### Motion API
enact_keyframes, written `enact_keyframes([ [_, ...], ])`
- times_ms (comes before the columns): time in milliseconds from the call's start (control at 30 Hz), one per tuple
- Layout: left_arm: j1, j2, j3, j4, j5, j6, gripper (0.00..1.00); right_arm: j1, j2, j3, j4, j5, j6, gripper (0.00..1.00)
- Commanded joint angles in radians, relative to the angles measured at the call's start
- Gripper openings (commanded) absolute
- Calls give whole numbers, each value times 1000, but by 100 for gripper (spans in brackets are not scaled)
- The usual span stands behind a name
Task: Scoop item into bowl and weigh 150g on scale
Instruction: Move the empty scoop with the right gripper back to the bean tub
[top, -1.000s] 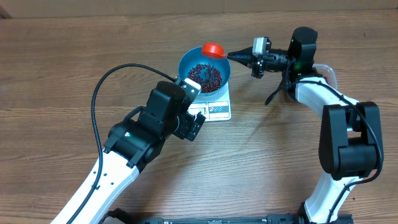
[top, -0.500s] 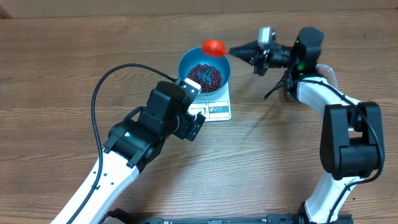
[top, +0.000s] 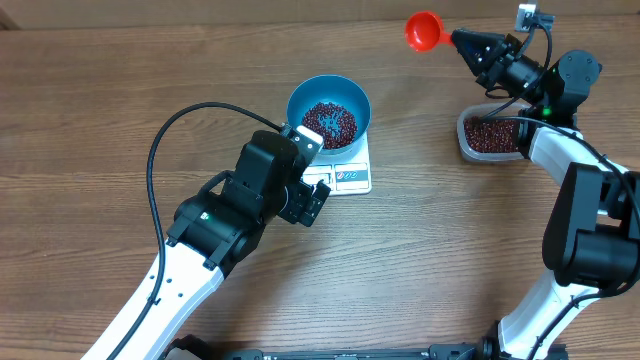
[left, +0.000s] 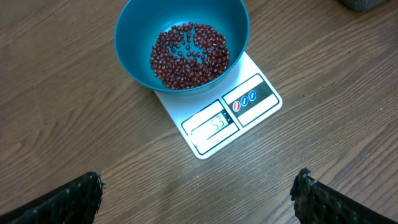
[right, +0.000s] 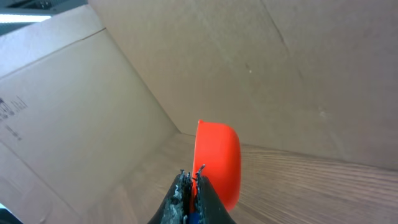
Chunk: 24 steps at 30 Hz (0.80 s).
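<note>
Beans (top: 330, 122) lie in a loose dark red heap on the bottom of the blue bowl (top: 300, 100). We see the bowl standing on the far part of the white scale (top: 350, 178), near the middle of the wooden counter (top: 100, 90). The scale's near edge sticks out from under it, showing the display window and the blue-outlined button panel. Faint digits show in the window in the left wrist view, though we cannot read them with certainty.

Our left end effector (left: 198, 202) hangs just near of the scale and points at it. Its two fingers stand released and wide apart, touching nothing. Bowl and scale sit in full view between them. A black cable (top: 165, 135) loops out from the left arm over the counter.

Well apart to the right sits a clear plastic tub (top: 461, 135), holding more of the same beans. Our right end effector (top: 465, 42) is up at the far right, beyond the tub. It is clenched on the handle of a red-orange scoop (top: 424, 30). The cup of the scoop juts out to the left, farther back than both bowl and tub. In the right wrist view the cup shows edge-on above the closed fingertips (right: 186, 190), with brown cardboard behind it. We cannot tell from that view what the cup contains.
</note>
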<state>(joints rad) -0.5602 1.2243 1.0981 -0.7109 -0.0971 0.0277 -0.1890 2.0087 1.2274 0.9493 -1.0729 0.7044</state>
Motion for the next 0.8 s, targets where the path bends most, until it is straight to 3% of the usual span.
enact_keyframes([
  [0,5,-9,-3,4,12,-13,99,3,0,4,-24,44,54,4],
  [300,5,-9,-3,4,12,-13,100,4,-9,4,-254,222,38,4],
  [533,5,-9,-3,4,12,-13,100,5,-178,5,-693,433,-274,4],
  [767,5,-9,-3,4,12,-13,100,5,-367,5,-941,596,-463,4],
])
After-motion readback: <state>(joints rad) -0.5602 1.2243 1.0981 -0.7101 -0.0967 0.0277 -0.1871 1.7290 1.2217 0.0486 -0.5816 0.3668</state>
